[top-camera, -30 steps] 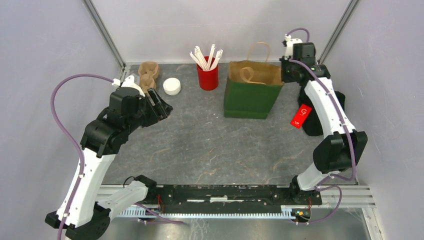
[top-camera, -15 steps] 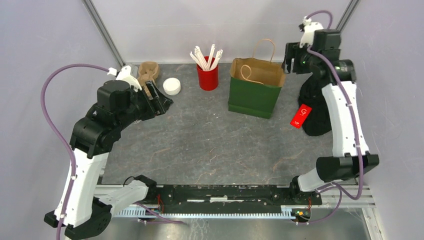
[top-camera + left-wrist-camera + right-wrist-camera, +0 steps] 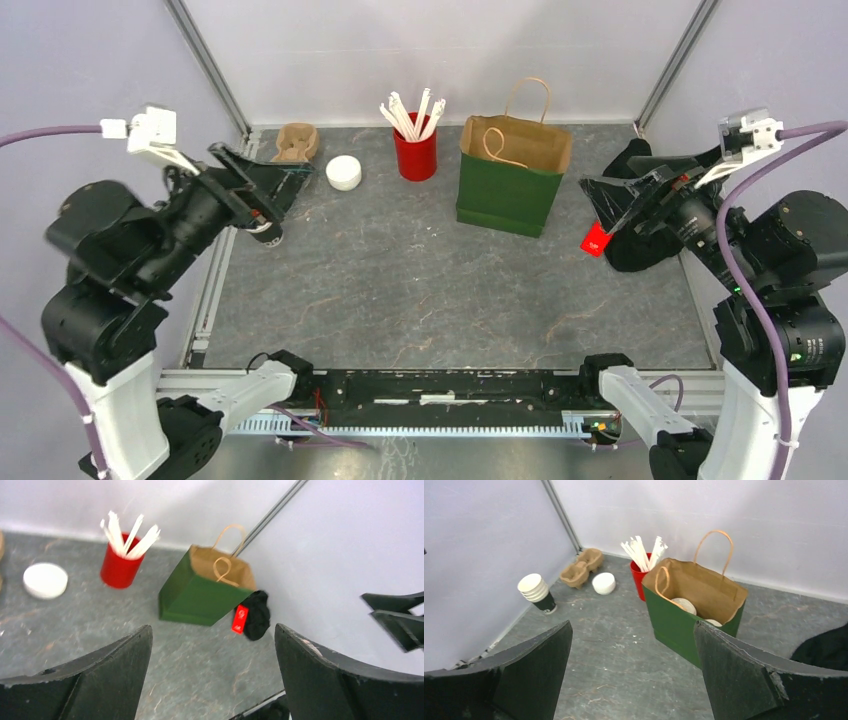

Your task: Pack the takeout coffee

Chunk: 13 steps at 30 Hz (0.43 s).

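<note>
The left gripper (image 3: 212, 629) is spread wide and holds nothing. Just past it stands a stack of black paper cups (image 3: 536, 592) with cream insides. Behind them lie a bumpy brown cardboard tray (image 3: 583, 567) and a short round pile of white lids (image 3: 604, 582). Next comes a smooth red holder (image 3: 415, 150) full of thin white sticks. To its right stands a green paper bag (image 3: 510, 190), brown inside, with looped string handles. The takeout coffee (image 3: 684, 605) sits down in the bag. A soft black lump (image 3: 640, 245) with a red tag (image 3: 597, 238) lies farther right. The right gripper (image 3: 633, 625) is also spread wide and empty.

The table (image 3: 420, 290) is grey and streaky like stone. The walls are plain and pale.

Only the coffee's round white tops show; the bag hides the cups. From above, the left gripper covers most of the cup stack.
</note>
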Motion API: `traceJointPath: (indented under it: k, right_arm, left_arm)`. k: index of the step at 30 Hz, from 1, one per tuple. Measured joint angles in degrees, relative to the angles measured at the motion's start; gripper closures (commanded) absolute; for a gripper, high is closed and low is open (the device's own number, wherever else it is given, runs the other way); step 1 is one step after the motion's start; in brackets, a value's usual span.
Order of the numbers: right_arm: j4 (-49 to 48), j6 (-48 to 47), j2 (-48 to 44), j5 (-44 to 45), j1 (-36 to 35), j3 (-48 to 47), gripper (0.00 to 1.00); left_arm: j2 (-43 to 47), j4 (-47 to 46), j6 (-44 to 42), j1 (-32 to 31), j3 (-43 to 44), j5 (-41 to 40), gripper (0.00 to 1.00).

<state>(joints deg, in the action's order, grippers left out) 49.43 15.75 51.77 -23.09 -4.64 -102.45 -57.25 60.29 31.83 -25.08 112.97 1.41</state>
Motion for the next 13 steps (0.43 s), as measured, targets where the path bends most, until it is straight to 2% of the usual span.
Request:
traceJointPath:
  k: [6, 13]
  right_arm:
    - [3.3, 1.2, 0.6, 0.1, 0.0, -0.7, 0.02]
    - [4.9, 1.5, 0.7, 2.1, 0.0, -0.3, 0.02]
  left_arm:
    - [1.5, -3.3, 0.0, 0.0, 4.4, 1.8, 0.02]
    - [1.3, -3.9, 0.0, 0.0, 4.5, 3.1, 0.02]
